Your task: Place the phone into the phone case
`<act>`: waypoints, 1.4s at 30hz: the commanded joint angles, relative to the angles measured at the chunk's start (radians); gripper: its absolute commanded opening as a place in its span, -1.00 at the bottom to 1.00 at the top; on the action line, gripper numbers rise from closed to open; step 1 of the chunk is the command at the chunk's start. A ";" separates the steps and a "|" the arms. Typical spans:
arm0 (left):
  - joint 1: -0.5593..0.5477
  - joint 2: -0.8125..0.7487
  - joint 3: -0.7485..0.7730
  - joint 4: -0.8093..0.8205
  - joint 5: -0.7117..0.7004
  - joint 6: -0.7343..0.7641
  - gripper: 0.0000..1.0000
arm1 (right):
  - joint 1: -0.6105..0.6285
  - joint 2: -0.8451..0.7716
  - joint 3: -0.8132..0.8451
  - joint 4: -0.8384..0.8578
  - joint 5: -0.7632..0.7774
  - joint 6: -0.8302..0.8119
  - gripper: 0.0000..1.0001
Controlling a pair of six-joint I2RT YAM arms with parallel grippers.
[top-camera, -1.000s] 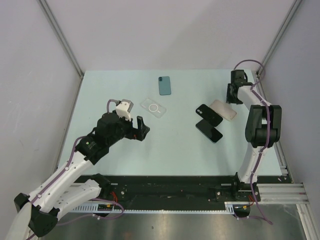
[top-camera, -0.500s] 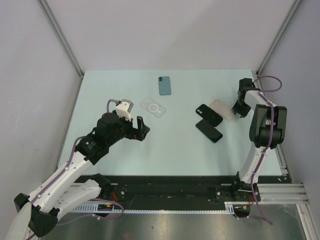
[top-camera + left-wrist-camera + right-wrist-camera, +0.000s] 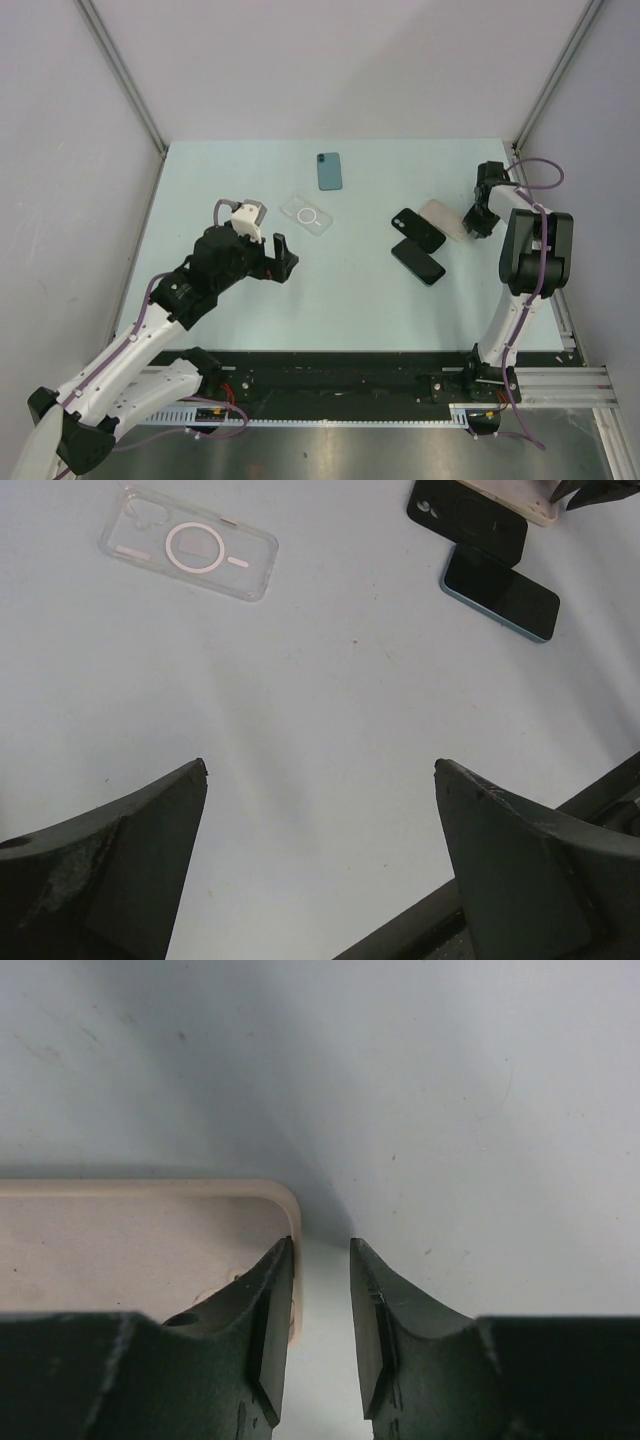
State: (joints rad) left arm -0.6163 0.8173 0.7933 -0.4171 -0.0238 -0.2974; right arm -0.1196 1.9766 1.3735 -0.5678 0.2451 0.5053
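Observation:
A beige phone case [image 3: 445, 220] [image 3: 130, 1250] lies at the right of the table. My right gripper [image 3: 472, 222] [image 3: 320, 1242] is down at its right end, straddling the rim. One finger is over the case's inside and the other over bare table. The jaws stand a little apart, with a gap beside the rim. A dark phone [image 3: 418, 263] [image 3: 500, 592] lies screen up just left of the case. A black phone back [image 3: 417, 229] [image 3: 468, 508] touches the beige case. My left gripper [image 3: 283, 255] [image 3: 320, 765] hangs wide open over bare table, holding nothing.
A clear case [image 3: 306, 214] [image 3: 188, 544] with a white ring lies ahead of the left gripper. A teal phone [image 3: 329, 171] lies at the back middle. Grey walls close in the table on three sides, with the right wall close beside the right arm.
The right gripper came from the back right down to the beige case's right end, and its jaws have narrowed. The left arm has not moved.

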 commanded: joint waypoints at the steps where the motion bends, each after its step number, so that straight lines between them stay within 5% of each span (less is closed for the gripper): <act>1: -0.002 -0.006 0.038 -0.011 -0.019 0.014 1.00 | -0.006 -0.045 -0.019 0.042 0.005 0.003 -0.39; 6: -0.003 -0.030 0.029 -0.008 -0.050 0.014 1.00 | -0.005 -0.100 -0.017 0.100 -0.007 -0.088 -1.00; 16: -0.003 -0.171 -0.055 0.072 -0.102 0.076 0.99 | 0.084 -0.334 -0.017 0.183 -0.146 -0.474 -1.00; 21: -0.003 -0.253 -0.095 0.100 -0.123 0.064 0.99 | 0.295 -0.366 -0.019 0.120 -0.208 -0.763 -1.00; 33: -0.003 -0.199 -0.042 0.028 -0.142 0.063 1.00 | 0.629 -0.365 -0.116 0.097 -0.682 -1.292 -1.00; 42: -0.003 -0.204 -0.046 0.035 -0.168 0.047 0.99 | 0.793 -0.243 -0.116 0.108 -0.641 -1.462 -1.00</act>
State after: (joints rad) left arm -0.6163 0.6235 0.7101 -0.3923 -0.1619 -0.2440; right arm 0.6350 1.6939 1.2514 -0.4854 -0.3759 -0.8532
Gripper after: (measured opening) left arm 0.996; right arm 0.010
